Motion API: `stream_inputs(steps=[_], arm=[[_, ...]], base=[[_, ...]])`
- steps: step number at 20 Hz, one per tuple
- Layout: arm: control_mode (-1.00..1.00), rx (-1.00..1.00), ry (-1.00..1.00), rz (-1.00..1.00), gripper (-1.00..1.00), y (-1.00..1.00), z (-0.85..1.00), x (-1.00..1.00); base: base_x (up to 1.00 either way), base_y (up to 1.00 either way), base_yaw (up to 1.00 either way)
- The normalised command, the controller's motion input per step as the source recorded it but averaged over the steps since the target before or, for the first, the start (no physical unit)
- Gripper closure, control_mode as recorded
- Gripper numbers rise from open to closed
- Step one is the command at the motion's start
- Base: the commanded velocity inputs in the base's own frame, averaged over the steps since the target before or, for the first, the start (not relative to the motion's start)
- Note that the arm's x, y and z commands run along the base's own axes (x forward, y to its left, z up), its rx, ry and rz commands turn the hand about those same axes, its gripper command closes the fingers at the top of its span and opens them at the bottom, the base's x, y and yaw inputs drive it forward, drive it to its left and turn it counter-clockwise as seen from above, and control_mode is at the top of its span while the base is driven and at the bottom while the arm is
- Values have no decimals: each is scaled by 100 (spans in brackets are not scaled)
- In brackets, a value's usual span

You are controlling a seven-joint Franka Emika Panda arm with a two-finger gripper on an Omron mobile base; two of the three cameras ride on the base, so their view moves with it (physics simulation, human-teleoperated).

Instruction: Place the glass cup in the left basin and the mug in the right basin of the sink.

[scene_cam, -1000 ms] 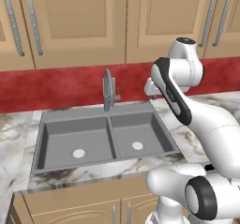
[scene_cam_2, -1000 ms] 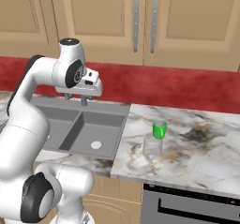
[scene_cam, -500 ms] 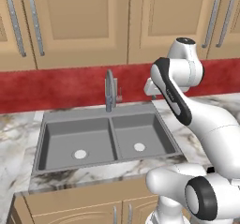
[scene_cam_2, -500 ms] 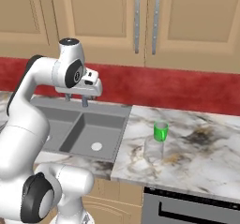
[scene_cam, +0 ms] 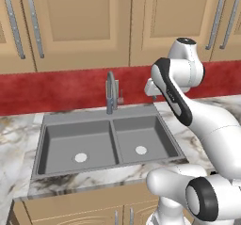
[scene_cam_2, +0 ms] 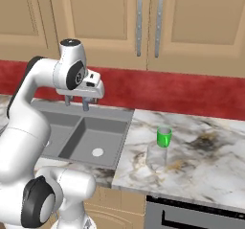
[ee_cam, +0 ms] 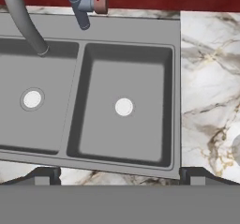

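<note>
Sink (scene_cam: 109, 120): dark double bowl, nothing in it, faucet (scene_cam: 111, 91) at the back.
Left basin (scene_cam: 77, 146): bare, pale drain showing.
Right basin (scene_cam: 142, 138): bare too.
Gripper (scene_cam_2: 76, 103): hangs above the sink's right basin, fingers spread wide, carrying nothing.
Mug (scene_cam_2: 164, 137): green, upright on the marble counter (scene_cam_2: 201, 151) to the right of the sink.
Glass cup (scene_cam_2: 155, 157): clear tumbler just in front of the mug, nearer the counter edge.
Step in hand: the opening one, I'd say; neither cup picked.
Next move: swing right over the counter, drop down around one cup, close.
</note>
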Motion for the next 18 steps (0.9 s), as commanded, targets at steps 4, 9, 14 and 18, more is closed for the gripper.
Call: stream_inputs(steps=[4,9,14,18], arm=[[100,0,0,0,-100,0,0,0],[100,0,0,0,-100,0,0,0],[100,0,0,0,-100,0,0,0],[100,0,0,0,-100,0,0,0]], base=[[25,0,0],[25,0,0],[16,0,-2],[0,0,0]])
